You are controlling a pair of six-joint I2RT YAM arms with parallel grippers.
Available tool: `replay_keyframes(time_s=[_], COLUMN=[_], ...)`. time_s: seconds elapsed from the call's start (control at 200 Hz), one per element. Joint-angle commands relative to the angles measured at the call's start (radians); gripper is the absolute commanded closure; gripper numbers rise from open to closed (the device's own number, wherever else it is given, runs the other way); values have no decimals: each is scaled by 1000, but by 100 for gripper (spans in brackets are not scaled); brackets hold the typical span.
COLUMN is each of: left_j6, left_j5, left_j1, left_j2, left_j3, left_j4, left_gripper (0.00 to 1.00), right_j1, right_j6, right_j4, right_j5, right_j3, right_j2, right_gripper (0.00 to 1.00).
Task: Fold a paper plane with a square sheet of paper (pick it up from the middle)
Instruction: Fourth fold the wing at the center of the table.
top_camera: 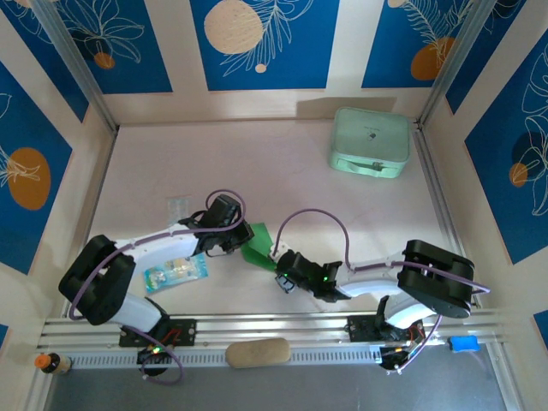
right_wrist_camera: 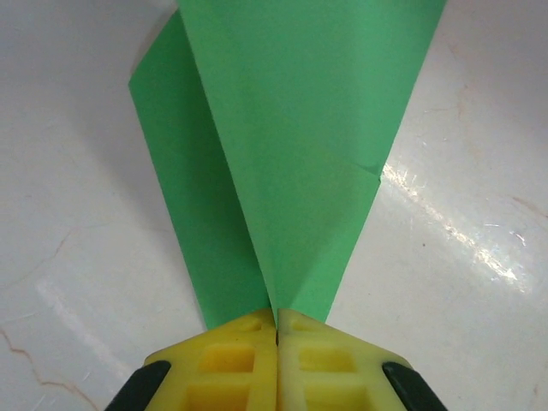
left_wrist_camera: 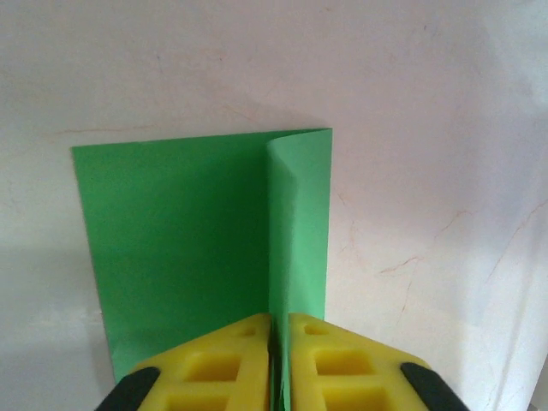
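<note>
Table: pale, glossy, faintly veined, boxed by blue leaf-print walls, w/ metal rails along the front and sides. Mint case sits at far R, well apart from the work. Paper lies near front ctr btwn L gripper and R gripper, long axis diagonal in top view, far-L to near-R. R wrist: paper narrows to a point at the pads, widening away; R pads closed tight on that tip. L wrist: one layer flat on table, a flap upright, btwn slightly parted L pads. Packet lies under L arm, near the paper, not touching. Bare table on far side of paper; front rail close on the near side.
</note>
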Motion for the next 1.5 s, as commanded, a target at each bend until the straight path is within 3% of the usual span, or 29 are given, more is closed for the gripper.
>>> replay_keyframes(time_s=[0.0, 0.055, 0.2, 0.385, 0.515, 0.785, 1.0, 1.095, 1.275, 1.495], left_j6=[5, 11, 15, 12, 12, 18, 29, 21, 27, 32], left_j5=[-8, -28, -84, -117, -105, -36, 37, 59, 100, 150], left_j1=[17, 18, 19, 20, 20, 20, 18, 11, -4, -22], left_j2=[-44, -65, -137, -197, -196, -140, -75, -58, -7, 89], left_j3=[-2, -2, -20, -43, -47, -42, -32, -40, -25, 14], left_j4=[-22, -39, -69, -84, -77, -18, 34, 69, 103, 138], left_gripper=[77, 60, 42, 38, 41, 56, 78, 78, 90, 92], right_j1=[-34, -64, -153, -216, -239, -240, -212, -224, -247, -249], right_j6=[58, 88, 170, 250, 302, 298, 194, 187, 248, 274], right_j4=[21, 30, 70, 76, 74, 60, 69, 91, 139, 130], right_j5=[-109, -186, -391, -517, -546, -513, -402, -408, -450, -434], right_j3=[-13, -17, -36, -33, -30, -45, -74, -94, -123, -134], right_j2=[-10, -14, -11, 28, 56, 36, -16, -31, -34, -55], right_gripper=[94, 94, 94, 94, 94, 92, 93, 93, 92, 90])
